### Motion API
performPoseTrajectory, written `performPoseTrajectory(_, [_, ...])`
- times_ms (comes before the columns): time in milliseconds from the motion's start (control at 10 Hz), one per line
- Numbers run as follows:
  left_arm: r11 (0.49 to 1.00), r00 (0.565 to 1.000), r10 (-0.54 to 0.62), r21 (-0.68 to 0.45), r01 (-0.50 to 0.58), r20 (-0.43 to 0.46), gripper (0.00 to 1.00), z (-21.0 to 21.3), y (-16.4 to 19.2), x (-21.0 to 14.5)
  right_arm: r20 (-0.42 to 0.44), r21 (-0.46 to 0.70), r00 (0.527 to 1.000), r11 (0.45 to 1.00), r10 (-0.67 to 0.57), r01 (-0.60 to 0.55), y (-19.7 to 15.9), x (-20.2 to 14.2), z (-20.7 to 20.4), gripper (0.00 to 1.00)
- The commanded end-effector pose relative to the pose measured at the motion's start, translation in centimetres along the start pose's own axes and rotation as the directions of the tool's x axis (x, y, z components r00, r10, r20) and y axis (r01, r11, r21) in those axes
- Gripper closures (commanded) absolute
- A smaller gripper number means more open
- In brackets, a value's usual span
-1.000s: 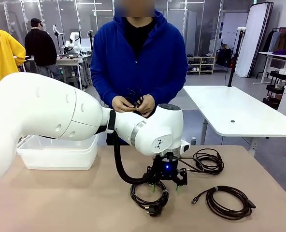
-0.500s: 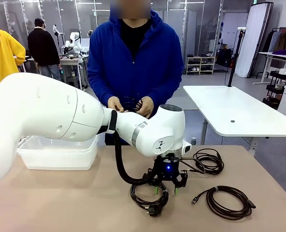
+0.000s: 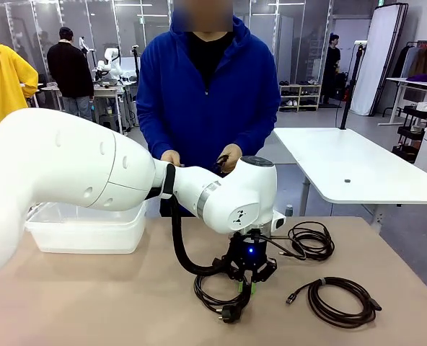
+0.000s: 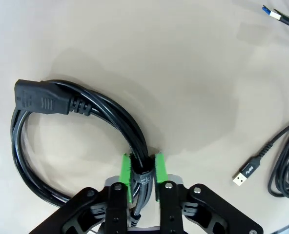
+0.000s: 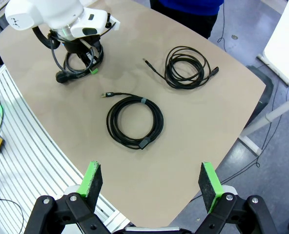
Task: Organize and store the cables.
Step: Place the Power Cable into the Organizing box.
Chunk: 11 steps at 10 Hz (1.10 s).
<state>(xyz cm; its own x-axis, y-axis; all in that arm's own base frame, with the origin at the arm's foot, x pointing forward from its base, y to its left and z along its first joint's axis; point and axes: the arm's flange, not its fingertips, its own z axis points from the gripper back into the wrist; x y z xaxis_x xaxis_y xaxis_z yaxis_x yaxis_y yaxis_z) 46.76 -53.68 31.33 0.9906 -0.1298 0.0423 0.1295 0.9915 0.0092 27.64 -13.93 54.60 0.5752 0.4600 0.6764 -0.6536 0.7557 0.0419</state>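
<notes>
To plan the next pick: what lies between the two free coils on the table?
Nothing. In the right wrist view, only bare table separates the near coil from the far coil.

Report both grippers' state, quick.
Left gripper: closed on the power cable coil.
Right gripper: open, holding nothing.

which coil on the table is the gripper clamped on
The coil with the chunky power plug, pinched in the left gripper; the USB coil and the far coil lie free.
</notes>
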Motion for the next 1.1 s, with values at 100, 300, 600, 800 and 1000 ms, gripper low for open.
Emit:
performPoseTrajectory(100, [0.999, 1.000, 0.025, 0.042, -0.025, -0.006, 1.00, 0.4, -0.1, -0.4, 0.001, 0.008, 1.000, 1.000, 0.015, -0.015, 0.0, -0.3, -0.1, 0.00])
performPoseTrajectory(300, [0.999, 0.999, 0.030, 0.037, -0.029, -0.018, 0.97, 1.3, -0.3, -0.1, 0.001, 0.008, 1.000, 1.000, 0.015, -0.015, 0.0, -0.3, -0.1, 0.00])
performPoseTrajectory(600, [0.997, 0.999, 0.030, 0.077, -0.031, 0.017, 0.97, 5.4, 0.6, -0.3, 0.001, 0.008, 1.000, 1.000, 0.015, -0.015, 0.0, -0.3, -0.1, 0.00])
performPoseTrajectory(800, [0.995, 0.999, 0.018, 0.098, -0.022, 0.047, 0.97, 8.4, 1.4, -0.8, 0.001, 0.008, 1.000, 1.000, 0.015, -0.015, 0.0, -0.3, -0.1, 0.00])
performPoseTrajectory(1000, [0.996, 0.997, 0.032, 0.086, -0.038, 0.076, 0.97, 9.4, 1.9, -1.2, 0.001, 0.008, 1.000, 1.000, 0.015, -0.015, 0.0, -0.3, -0.1, 0.00])
